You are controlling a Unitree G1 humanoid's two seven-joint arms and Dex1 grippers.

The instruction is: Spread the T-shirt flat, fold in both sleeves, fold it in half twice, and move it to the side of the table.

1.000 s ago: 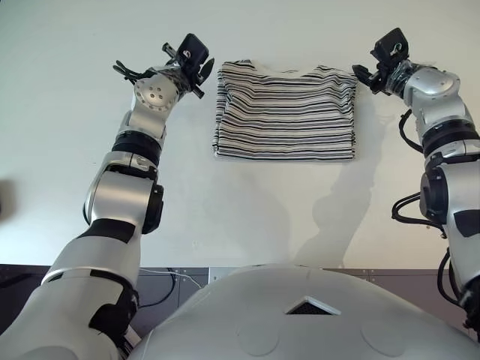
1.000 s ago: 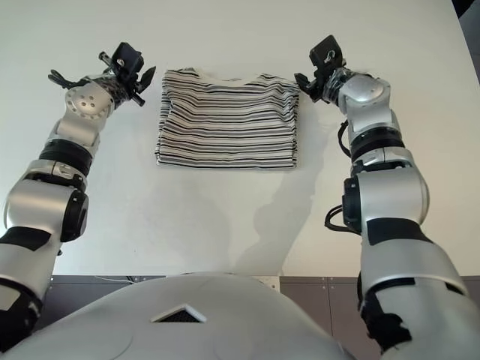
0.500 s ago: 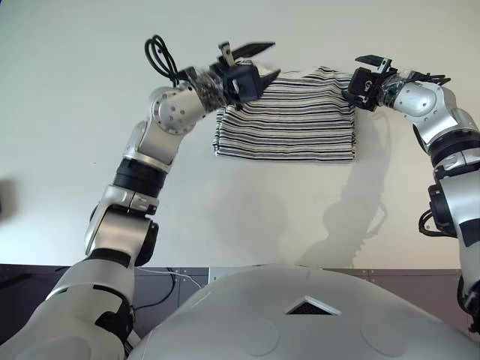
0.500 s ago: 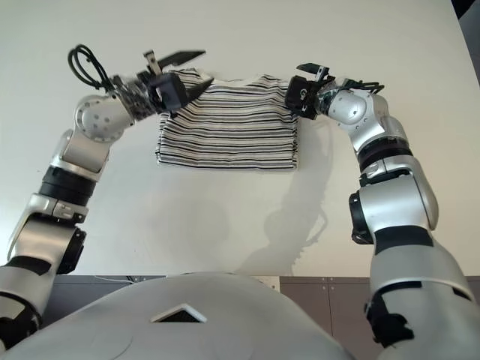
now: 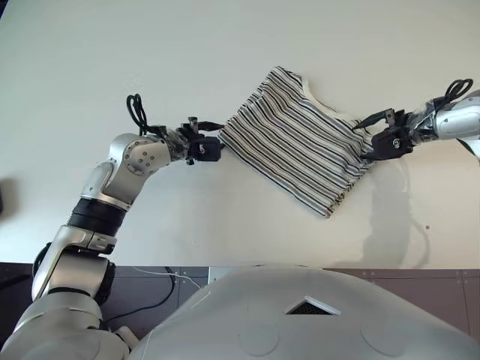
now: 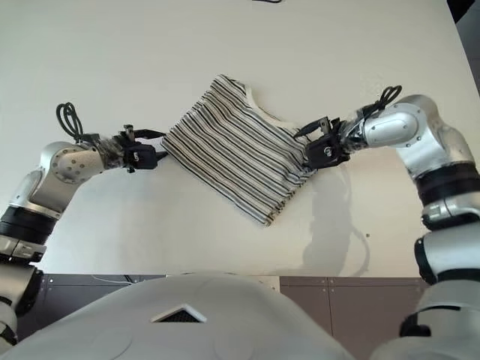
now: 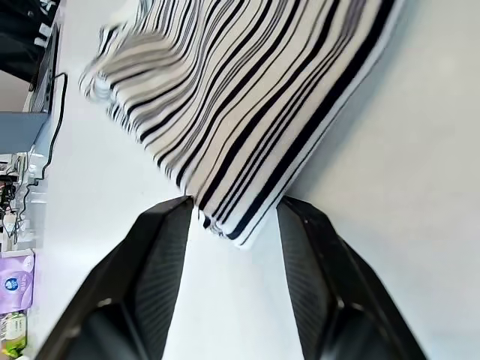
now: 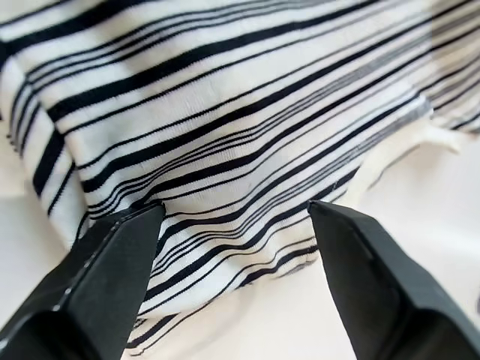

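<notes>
Half a second ago the shirt lay square to the table's near edge, with both claws up at its far corners. Now the shirt (image 5: 296,146) sits cornerwise like a diamond, with one corner toward the robot and the collar side away. Both arms have swung lower and outward.

The left claw (image 5: 216,144) is at the shirt's left corner, its fingers (image 7: 169,247) apart and astride that corner. The right claw (image 5: 365,141) is at the opposite corner, its fingers (image 8: 112,262) spread wide with striped cloth between them. Neither looks clamped. The shirt lies between the two claws, reaching into both.

The shirt is already a compact, layered packet, so I judge the folding done and this turn a change of its angle roughly in place. With loose holds at two corners, the layers could slide apart.

Nearest the robot, below the table's edge, is a dark strip of floor with a cable (image 5: 161,279). The table (image 5: 225,225) is plain, pale and smooth under both claws and runs on well past them. Beyond the left claw, the wrist view shows the table's side edge with dark clutter past it.
</notes>
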